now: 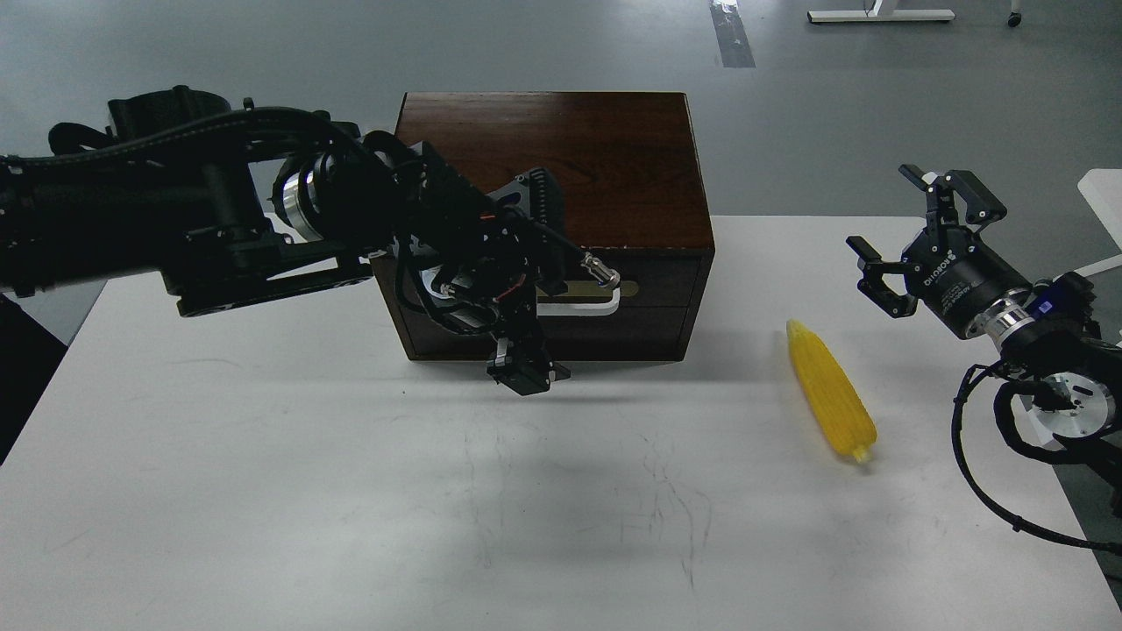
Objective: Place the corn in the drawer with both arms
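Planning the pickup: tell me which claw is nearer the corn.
The right claw, open, above and right of the corn. The left claw hangs in front of the drawer, far across the table.

You look down on a broad white rectangular table top (263, 491), scuffed with faint grey scratches near its middle. Beyond it lies a smooth grey floor (877, 96) (evenly lit, with soft reflections). A silvery tape strip (732, 33) runs across it, and a white metal furniture base (879, 14) stands at the far edge.
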Action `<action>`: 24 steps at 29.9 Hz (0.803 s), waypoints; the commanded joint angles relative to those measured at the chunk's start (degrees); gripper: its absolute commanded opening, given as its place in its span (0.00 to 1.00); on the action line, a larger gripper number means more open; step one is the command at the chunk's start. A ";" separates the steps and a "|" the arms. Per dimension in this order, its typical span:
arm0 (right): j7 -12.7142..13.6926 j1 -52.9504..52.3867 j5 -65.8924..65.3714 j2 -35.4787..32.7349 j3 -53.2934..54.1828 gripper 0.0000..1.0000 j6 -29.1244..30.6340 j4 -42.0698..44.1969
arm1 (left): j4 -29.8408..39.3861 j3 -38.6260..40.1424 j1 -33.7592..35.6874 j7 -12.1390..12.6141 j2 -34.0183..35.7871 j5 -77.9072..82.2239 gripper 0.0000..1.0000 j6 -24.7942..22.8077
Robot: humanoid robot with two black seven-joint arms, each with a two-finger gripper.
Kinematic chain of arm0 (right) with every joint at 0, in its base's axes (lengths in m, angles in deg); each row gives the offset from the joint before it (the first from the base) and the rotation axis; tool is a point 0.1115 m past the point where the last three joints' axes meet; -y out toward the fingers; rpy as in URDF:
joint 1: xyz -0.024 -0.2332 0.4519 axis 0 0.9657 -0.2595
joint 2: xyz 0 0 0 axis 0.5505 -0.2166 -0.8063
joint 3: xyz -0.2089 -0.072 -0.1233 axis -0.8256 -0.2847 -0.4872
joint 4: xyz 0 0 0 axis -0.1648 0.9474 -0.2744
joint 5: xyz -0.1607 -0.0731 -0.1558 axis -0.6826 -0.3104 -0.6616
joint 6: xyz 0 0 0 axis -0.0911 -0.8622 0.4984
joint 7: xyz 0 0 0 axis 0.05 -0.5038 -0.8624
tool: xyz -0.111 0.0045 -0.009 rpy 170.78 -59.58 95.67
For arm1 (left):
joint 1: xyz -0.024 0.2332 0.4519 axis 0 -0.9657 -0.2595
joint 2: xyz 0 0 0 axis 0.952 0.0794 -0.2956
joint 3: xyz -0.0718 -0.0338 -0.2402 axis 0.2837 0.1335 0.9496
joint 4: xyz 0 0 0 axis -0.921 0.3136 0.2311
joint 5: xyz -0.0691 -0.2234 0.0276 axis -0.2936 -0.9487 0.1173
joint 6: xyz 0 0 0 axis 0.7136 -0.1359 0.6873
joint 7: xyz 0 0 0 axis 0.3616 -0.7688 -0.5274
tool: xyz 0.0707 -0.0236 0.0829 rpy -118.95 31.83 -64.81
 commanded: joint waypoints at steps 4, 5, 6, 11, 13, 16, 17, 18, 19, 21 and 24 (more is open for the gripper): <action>0.00 0.17 0.00 0.00 0.03 1.00 0.00 0.00 | 0.00 -1.03 0.01 0.00 0.38 0.00 0.98 0.00; 0.00 0.17 0.00 0.00 -0.06 1.00 0.00 0.00 | 0.00 -1.03 -0.08 0.00 0.73 0.09 0.98 0.00; 0.00 0.17 0.00 0.00 -0.06 1.00 0.00 0.00 | 0.00 -1.03 -0.08 0.00 1.34 0.09 0.98 0.00; 0.00 0.17 0.00 0.00 0.03 1.00 0.00 0.00 | -0.09 -1.03 -0.52 0.00 1.96 0.09 0.98 0.00; 0.00 0.17 0.00 0.00 0.03 1.00 0.00 0.00 | -0.09 -1.03 -0.52 0.00 2.14 0.09 0.98 0.00; 0.00 0.17 0.00 0.00 -0.06 1.00 0.00 0.00 | -0.09 -1.03 -0.52 0.00 2.23 0.09 0.98 0.00; 0.00 0.17 0.00 0.00 -0.06 1.00 0.00 0.00 | -0.09 -1.03 -0.60 0.00 2.14 0.09 0.98 0.00; 0.00 0.26 0.00 0.00 -0.06 1.00 0.00 0.00 | -0.09 -1.11 -0.60 0.00 2.14 0.09 0.98 0.00; 0.00 0.26 0.00 0.00 -0.06 1.00 0.00 0.09 | -0.09 -1.29 -0.52 0.00 2.14 0.09 0.98 0.00; 0.00 0.44 0.00 0.00 0.03 1.00 0.00 0.00 | 0.00 -1.82 -0.52 0.00 2.14 0.09 0.98 0.00; 0.00 0.52 0.00 0.00 0.03 1.00 0.00 0.00 | 0.00 -1.99 -0.60 0.00 2.14 0.09 0.98 0.00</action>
